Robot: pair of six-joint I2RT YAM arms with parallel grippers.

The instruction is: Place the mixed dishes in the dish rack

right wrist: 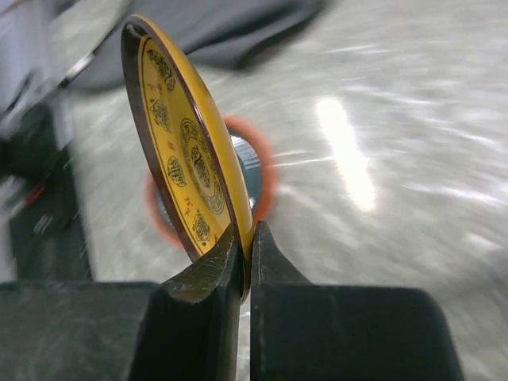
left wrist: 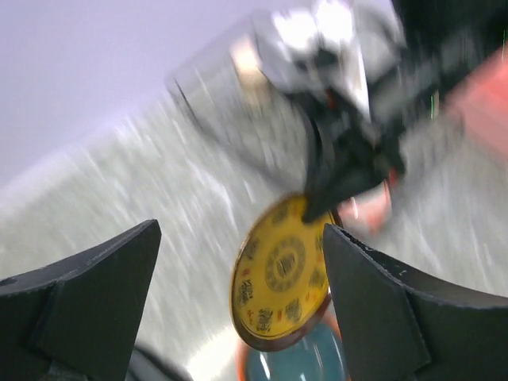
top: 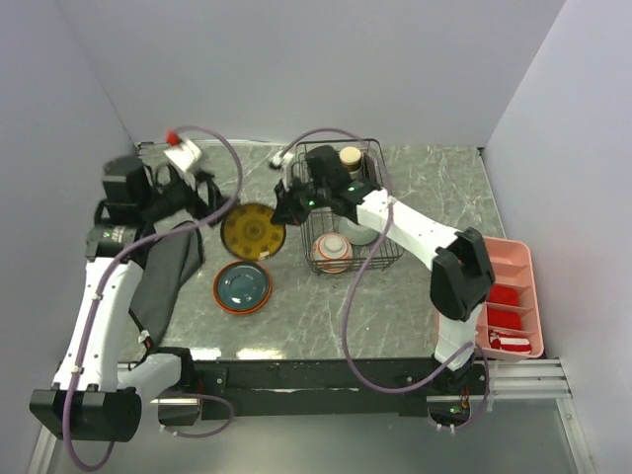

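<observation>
My right gripper (top: 284,212) (right wrist: 246,238) is shut on the edge of a yellow patterned plate with a brown rim (top: 253,229) (left wrist: 282,278) (right wrist: 178,151) and holds it tilted above the table, left of the black wire dish rack (top: 393,259). My left gripper (top: 212,212) (left wrist: 238,230) is open just left of that plate and does not touch it. The teal plate with the orange-red rim (top: 242,286) (left wrist: 302,361) (right wrist: 262,171) lies flat below. In the rack are the tan cup (top: 351,158), the reddish bowl with a white base (top: 332,252) and a pale bowl (top: 361,236) partly under my right arm. The red floral bowl is not in view.
A black cloth (top: 168,272) (right wrist: 230,32) lies on the table's left side under my left arm. A pink compartment tray (top: 509,296) with red items sits at the right edge. Grey walls close in the table at the back and sides.
</observation>
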